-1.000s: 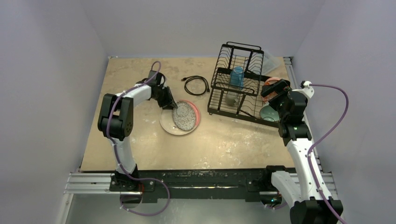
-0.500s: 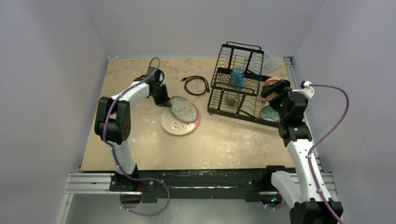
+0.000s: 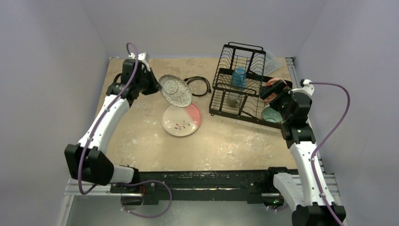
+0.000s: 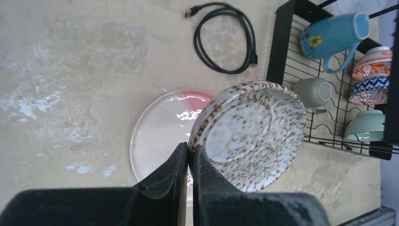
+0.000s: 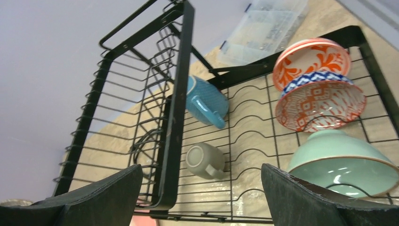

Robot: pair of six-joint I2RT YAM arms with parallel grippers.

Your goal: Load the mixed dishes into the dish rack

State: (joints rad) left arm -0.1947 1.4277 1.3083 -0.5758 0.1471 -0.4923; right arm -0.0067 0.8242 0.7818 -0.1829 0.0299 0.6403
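The left arm (image 3: 106, 120), at 9 o'clock in the top view, and the right arm (image 3: 303, 159), at 4 o'clock, look the same. Each has long white tubes joined by chunky black round joints. A thin left purple cable (image 3: 128, 46) runs along the left arm. A right purple cable (image 3: 348, 101) makes a big loop beside the right arm at 3 o'clock. The left end effector (image 4: 189, 150) has two flat black fingers with slanted tips. The right end effector (image 5: 202, 169) has two wide black fingers with a dull, slightly rough skin.
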